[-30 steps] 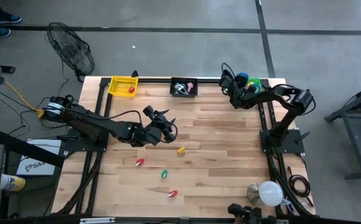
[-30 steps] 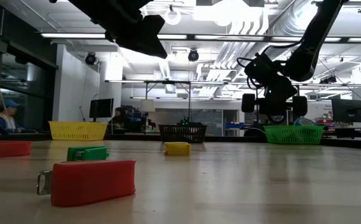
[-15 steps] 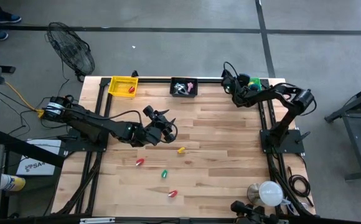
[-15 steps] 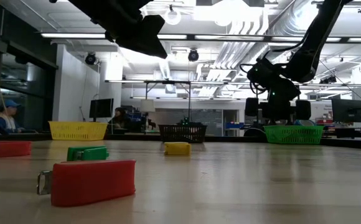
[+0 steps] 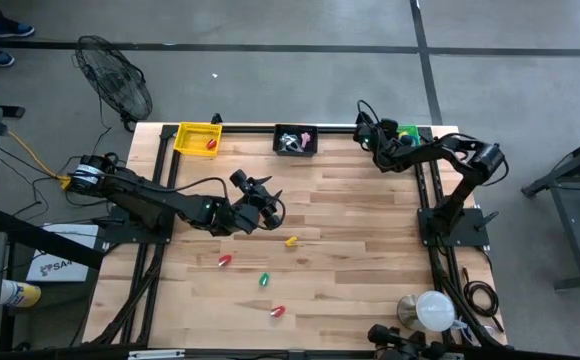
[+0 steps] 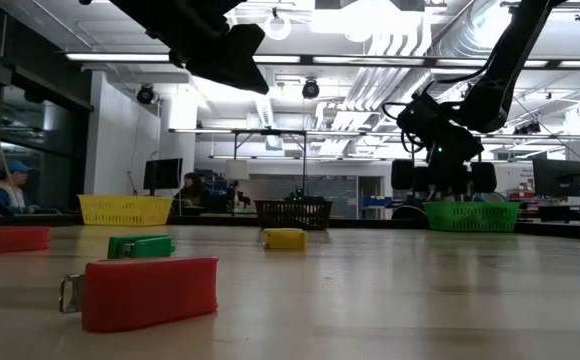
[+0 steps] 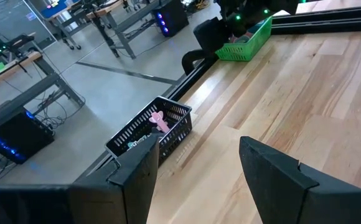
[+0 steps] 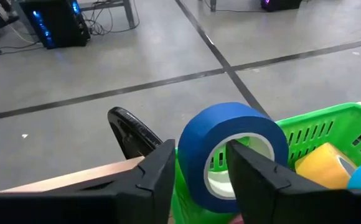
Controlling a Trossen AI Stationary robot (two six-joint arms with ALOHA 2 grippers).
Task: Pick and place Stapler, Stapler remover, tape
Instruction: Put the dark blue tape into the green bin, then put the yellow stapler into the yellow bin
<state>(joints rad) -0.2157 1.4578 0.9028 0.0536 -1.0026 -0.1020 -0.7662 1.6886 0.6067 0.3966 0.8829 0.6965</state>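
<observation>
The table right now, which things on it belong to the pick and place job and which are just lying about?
Part of the job:
- blue tape roll, let go by the right gripper in the green basket
- yellow tape roll in that basket
- small red, green and yellow pieces on the wood
- yellow basket and black basket

Lying about:
- fan on the floor
- left gripper, waiting open over the table

Along the top edge of the table [image 5: 370, 260] in the high view we see three baskets: one upper left [image 5: 197, 138], one centre [image 5: 295, 140], one upper right [image 5: 407, 133]. Four small pieces [image 5: 263, 280] lie scattered lower centre.
</observation>
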